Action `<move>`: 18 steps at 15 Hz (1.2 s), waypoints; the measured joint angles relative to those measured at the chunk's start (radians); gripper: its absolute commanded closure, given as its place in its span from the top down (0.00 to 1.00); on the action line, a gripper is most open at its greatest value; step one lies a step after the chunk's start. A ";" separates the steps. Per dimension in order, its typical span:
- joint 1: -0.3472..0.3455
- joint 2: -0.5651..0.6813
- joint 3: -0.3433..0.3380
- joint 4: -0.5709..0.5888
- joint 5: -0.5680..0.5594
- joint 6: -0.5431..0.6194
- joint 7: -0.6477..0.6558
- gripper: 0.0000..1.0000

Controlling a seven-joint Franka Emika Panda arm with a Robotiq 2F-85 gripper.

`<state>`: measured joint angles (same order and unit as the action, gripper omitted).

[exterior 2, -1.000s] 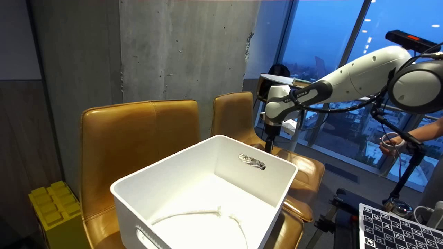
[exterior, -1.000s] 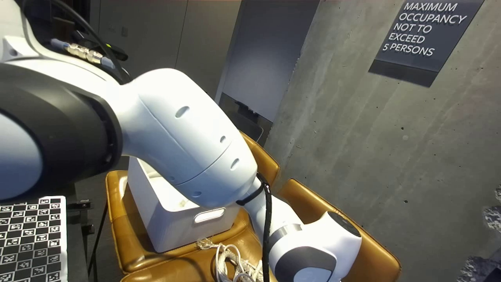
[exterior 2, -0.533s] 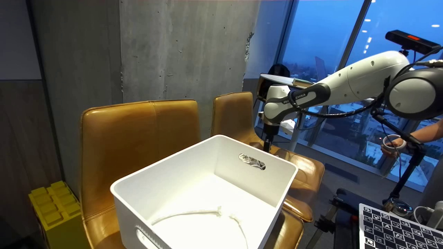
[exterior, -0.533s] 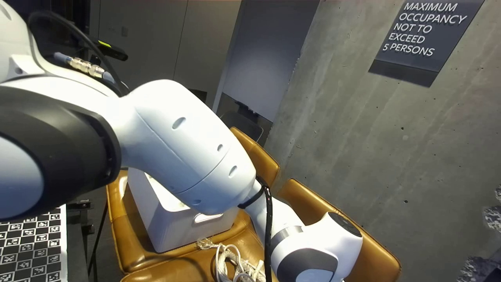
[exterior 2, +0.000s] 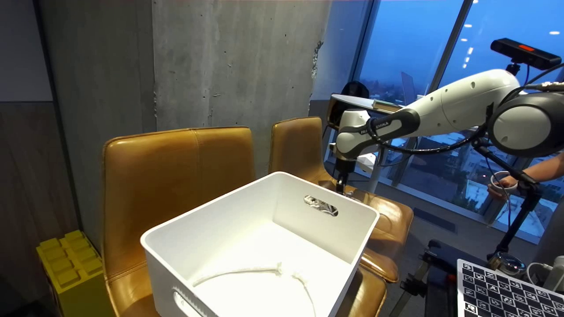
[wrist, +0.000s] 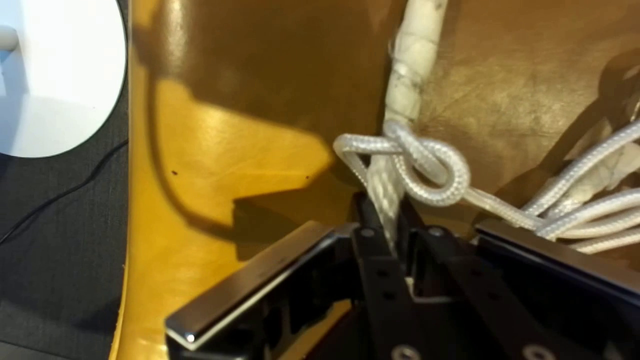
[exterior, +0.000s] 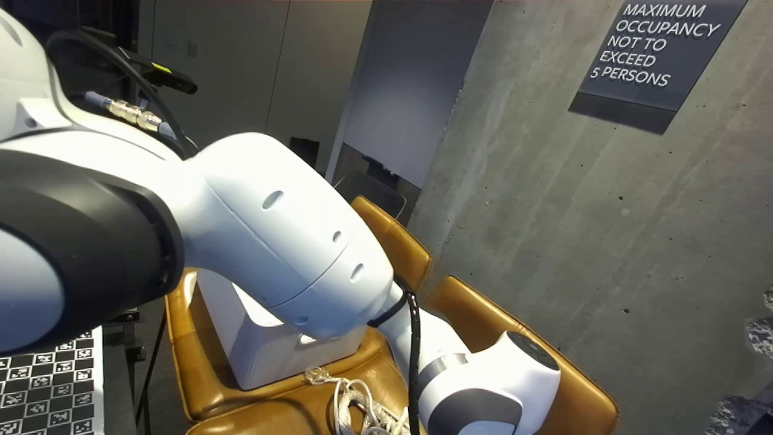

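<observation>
The hand [wrist: 390,215] is nearly closed — pinching a knotted white rope [wrist: 400,132] — well in from one edge of the tan seat [wrist: 215,130]; behind stands a concrete wall [exterior 2: 242,66].

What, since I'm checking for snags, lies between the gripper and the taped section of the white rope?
In the wrist view, a looped thin cord, then a braided strand reaching in between the fingers of the gripper.
</observation>
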<state>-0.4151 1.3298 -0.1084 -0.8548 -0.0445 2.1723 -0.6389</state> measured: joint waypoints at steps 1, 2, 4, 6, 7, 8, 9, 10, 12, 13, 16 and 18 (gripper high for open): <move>0.001 0.000 0.000 0.000 0.000 0.000 0.000 0.03; 0.002 0.000 0.000 0.000 0.000 0.000 0.000 0.04; 0.005 0.000 0.000 0.000 0.000 0.000 -0.001 0.04; 0.010 0.000 0.000 0.000 0.000 0.000 -0.001 0.03; 0.013 0.000 0.000 0.000 0.000 0.001 -0.001 0.00; 0.016 0.000 0.000 0.000 0.000 0.001 -0.002 0.02; 0.021 0.000 0.000 0.000 0.000 0.003 -0.002 0.03; 0.028 -0.002 0.000 0.000 0.000 0.006 -0.002 0.03; 0.050 -0.014 0.000 -0.005 0.000 0.010 -0.001 0.03; 0.064 -0.025 0.001 -0.008 0.000 0.011 -0.001 0.03; 0.116 -0.083 0.001 -0.041 0.000 0.021 0.004 0.03; 0.154 -0.150 0.006 -0.106 0.001 0.062 0.010 0.03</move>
<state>-0.2615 1.1801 -0.1020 -0.9604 -0.0439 2.2344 -0.6288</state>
